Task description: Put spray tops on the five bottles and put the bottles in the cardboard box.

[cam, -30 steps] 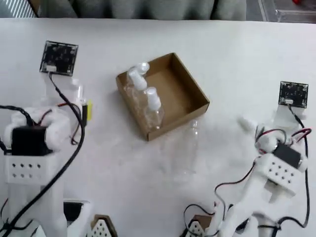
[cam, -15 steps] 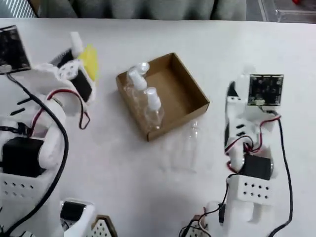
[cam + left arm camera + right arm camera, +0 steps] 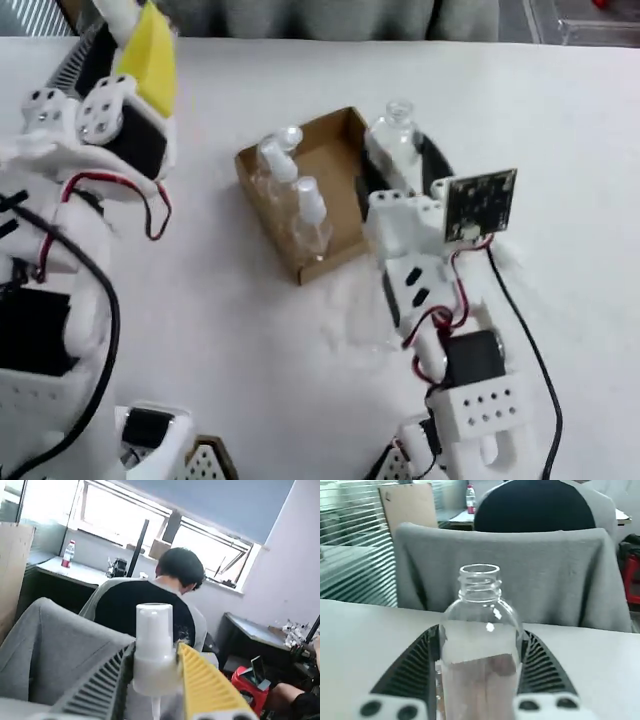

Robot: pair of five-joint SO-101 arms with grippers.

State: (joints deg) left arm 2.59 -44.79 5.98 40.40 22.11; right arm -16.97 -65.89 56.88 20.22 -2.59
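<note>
My right gripper is shut on a clear bottle with an open neck, held upright. From above, that bottle stands lifted over the right side of the cardboard box. Three bottles with spray tops lie in the box's left half. My left gripper, raised at the far left of the table, is shut on a white spray top between a dark finger and a yellow finger. A further clear bottle lies faintly on the table in front of the box.
The white table is bare behind the box. The left arm's body fills the left front; the right arm's base stands at the front right.
The right arm has swung left and lifted a bottle off the table up beside the box. The left arm has risen toward the back left, carrying the spray top.
</note>
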